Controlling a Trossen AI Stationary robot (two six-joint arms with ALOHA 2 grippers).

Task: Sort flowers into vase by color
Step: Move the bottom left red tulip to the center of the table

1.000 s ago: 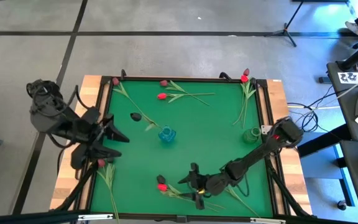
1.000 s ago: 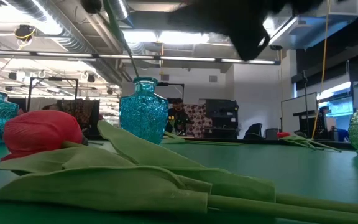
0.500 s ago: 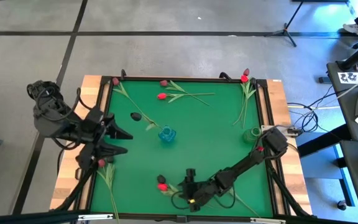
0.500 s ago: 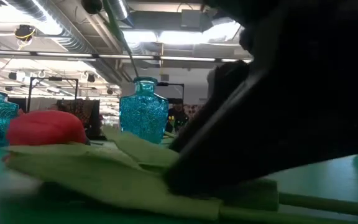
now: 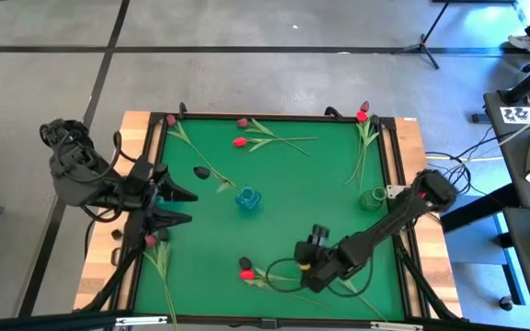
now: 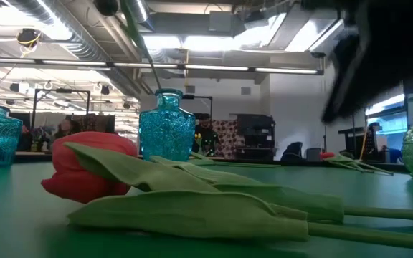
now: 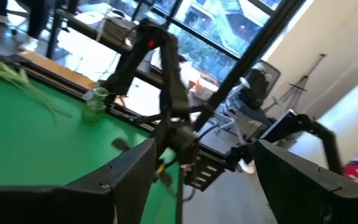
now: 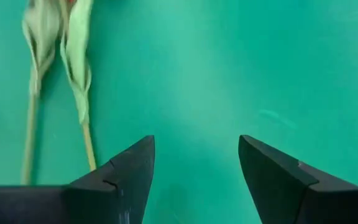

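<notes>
Green table (image 5: 320, 193), red tulip (image 5: 246, 273) beside open right jaws

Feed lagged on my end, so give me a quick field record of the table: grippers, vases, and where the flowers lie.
left gripper: open, empty, over the table's left edge
right gripper: open, empty, above the mat near the front edge
blue vase: upright, mid-table
green vase: upright, near the right edge
red tulip: lying flat on the mat, just left of the right gripper
back flowers: lying along the far edge
corner flowers: lying at the far right corner
</notes>
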